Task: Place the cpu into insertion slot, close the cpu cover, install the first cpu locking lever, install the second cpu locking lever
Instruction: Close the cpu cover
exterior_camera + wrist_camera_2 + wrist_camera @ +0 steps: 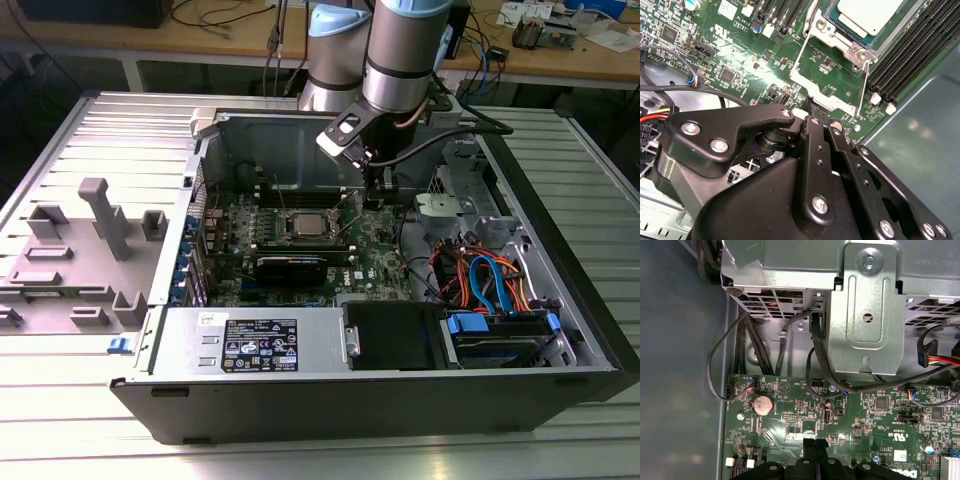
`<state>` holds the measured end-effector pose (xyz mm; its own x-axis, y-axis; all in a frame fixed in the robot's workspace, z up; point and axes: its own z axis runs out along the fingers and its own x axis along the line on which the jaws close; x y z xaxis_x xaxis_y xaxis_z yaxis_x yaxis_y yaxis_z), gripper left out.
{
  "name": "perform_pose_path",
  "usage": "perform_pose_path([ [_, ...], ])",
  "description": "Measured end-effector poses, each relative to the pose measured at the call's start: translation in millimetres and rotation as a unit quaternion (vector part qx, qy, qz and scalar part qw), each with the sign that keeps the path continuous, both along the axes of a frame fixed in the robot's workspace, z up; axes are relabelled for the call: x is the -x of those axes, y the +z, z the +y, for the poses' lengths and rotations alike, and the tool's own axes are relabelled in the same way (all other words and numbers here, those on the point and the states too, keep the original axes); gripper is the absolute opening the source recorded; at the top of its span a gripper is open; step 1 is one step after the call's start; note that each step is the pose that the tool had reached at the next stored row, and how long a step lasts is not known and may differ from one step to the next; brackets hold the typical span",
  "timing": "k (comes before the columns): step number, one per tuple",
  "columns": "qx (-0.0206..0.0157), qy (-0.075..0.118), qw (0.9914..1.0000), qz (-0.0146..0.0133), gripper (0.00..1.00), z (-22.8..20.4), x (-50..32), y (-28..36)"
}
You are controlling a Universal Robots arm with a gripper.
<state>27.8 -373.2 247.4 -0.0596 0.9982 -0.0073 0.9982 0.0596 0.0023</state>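
Observation:
The cpu (305,222) (867,15), a small square with a dull silver top, lies in the insertion slot (850,47) on the green board. The cpu cover (826,97), a thin silver frame with a large window, is swung open away from the slot, and green board shows through the window. In the exterior view my gripper (372,195) hangs inside the computer case just to the exterior view's right of the slot. Its black fingertips (812,107) sit right at the cover's far edge. In the first wrist view the gripper (815,442) looks shut, its fingers pressed together over the board.
Long black memory slots (905,60) run beside the socket. A metal drive cage (865,315) with black cables stands close to the gripper. A black card (290,268) and a power supply (255,340) lie nearer the case front. A grey fixture (90,240) sits outside the case.

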Motion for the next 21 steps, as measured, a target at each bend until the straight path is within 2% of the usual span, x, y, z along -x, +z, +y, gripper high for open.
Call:
perform_pose_path([
  [21, -0.0001, 0.000, 1.00000, 0.0013, 0.11, 0.0, 4.7, -0.6],
])
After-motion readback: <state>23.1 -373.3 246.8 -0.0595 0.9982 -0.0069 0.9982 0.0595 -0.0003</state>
